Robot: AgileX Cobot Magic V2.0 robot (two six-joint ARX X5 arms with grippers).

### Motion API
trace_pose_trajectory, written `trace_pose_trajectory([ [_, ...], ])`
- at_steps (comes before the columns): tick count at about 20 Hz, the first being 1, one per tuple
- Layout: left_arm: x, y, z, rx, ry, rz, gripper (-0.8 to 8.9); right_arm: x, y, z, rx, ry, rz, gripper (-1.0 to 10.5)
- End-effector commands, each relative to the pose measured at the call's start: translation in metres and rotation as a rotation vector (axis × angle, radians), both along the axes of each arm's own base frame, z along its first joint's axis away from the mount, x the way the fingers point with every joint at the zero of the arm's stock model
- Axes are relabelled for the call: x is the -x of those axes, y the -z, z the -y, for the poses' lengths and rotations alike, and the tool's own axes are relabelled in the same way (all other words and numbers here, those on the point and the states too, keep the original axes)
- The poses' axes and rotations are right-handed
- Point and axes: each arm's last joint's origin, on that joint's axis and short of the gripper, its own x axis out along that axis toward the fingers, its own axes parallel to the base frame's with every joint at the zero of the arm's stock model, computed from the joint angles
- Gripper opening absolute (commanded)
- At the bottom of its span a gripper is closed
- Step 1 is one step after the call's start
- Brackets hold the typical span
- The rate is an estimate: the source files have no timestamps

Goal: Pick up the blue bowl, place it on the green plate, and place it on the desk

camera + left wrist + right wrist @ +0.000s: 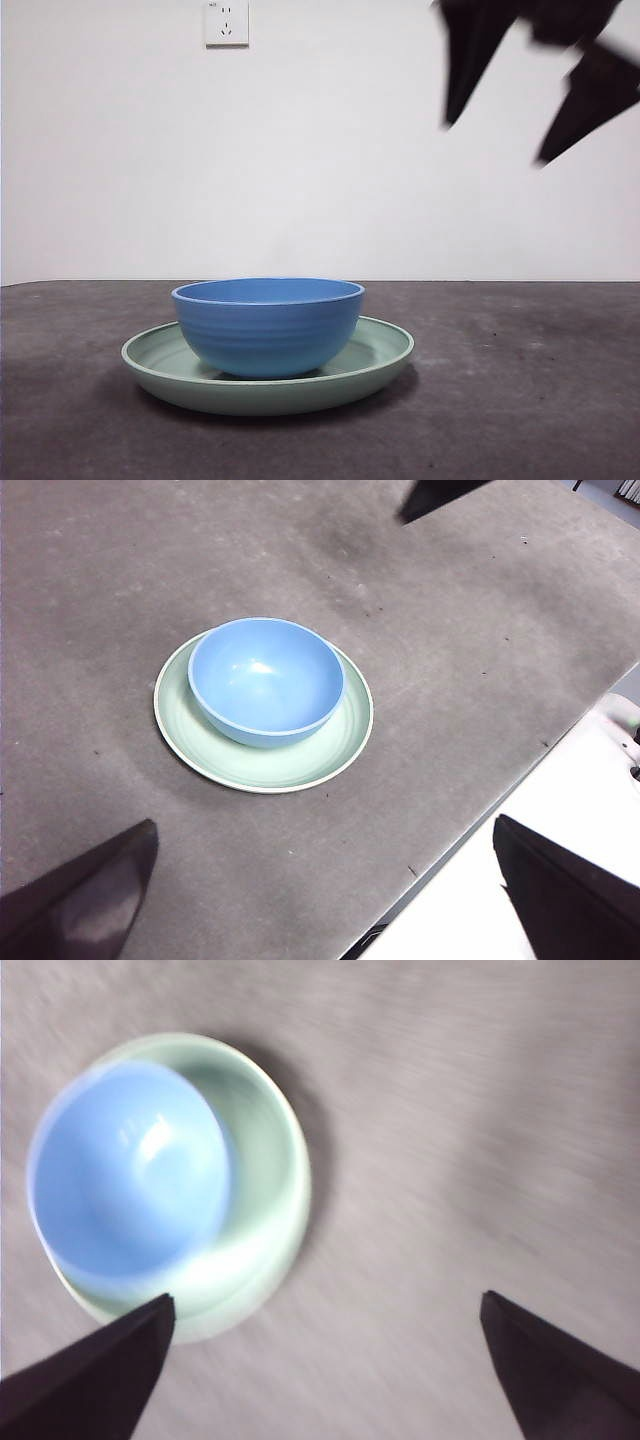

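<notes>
Blue bowl [268, 325]: one, round and deep, faint ridges on its outer wall, empty, upright. It sits inside the green plate, near the plate's middle in the front view.

Green plate [385, 352]: one, wide, shallow, pale mint with a raised rim, flat on the worktop, carrying the bowl.

Worktop [540, 400]: one, dark grey-brown and speckled; plate and bowl lie left of centre.

Right gripper [540, 115]: one, high at upper right in the front view, well above and clear of the bowl; fingers spread apart, holding nothing. Its wrist picture is blurred.

Left gripper [325, 900]: one, high above the worktop's near side, fingers [85, 895] spread wide, empty.

Wall socket [226, 22]: one, white, on the far wall.
</notes>
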Motion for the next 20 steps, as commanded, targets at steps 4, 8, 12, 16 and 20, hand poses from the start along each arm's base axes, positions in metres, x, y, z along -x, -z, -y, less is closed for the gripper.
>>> trace_pose_trajectory([
  [4,0.000,-0.003,0.000,0.017,0.003,0.012,6.52,0.080,-0.054,0.036,0.038,0.005,0.194,6.2],
  [8,0.000,-0.003,0.000,0.027,-0.006,0.000,6.52,0.145,-0.074,0.061,-0.041,-0.014,0.316,6.2],
  [12,0.000,-0.004,0.000,0.034,-0.011,-0.007,6.52,0.190,-0.061,0.081,-0.112,0.013,0.386,5.8],
  [16,0.000,-0.003,0.000,0.033,-0.011,-0.009,6.52,0.206,-0.025,0.086,-0.154,-0.023,0.342,5.8],
  [20,0.000,-0.003,0.000,0.031,-0.010,-0.005,6.47,0.209,-0.015,0.086,-0.184,-0.043,0.319,5.8],
])
